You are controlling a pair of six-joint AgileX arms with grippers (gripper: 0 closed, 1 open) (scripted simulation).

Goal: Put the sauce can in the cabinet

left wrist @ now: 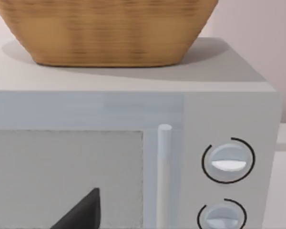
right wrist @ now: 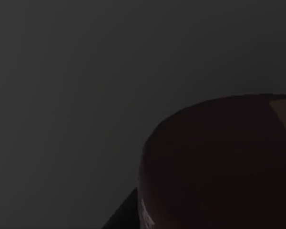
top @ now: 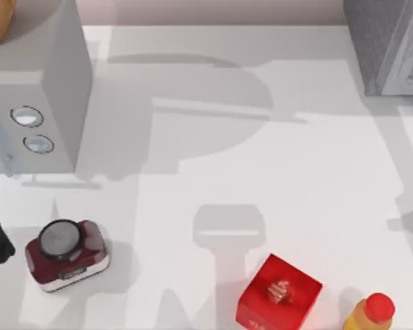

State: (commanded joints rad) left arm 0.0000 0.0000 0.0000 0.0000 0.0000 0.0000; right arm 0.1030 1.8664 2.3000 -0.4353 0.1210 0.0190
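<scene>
White table (top: 261,165), cabinet (top: 389,41) far right, red box (top: 279,292), yellow bottle (top: 370,314), end effector grip unclear.

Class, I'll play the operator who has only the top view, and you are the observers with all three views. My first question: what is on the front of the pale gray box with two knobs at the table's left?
Observer: In the left wrist view, the gray box has an upright bar handle between its window and the knobs.
Operator: And the tan thing in the corner above it?
Observer: That is a woven basket standing on the box's top.
Operator: What about the right wrist view?
Observer: It is dark.
</scene>
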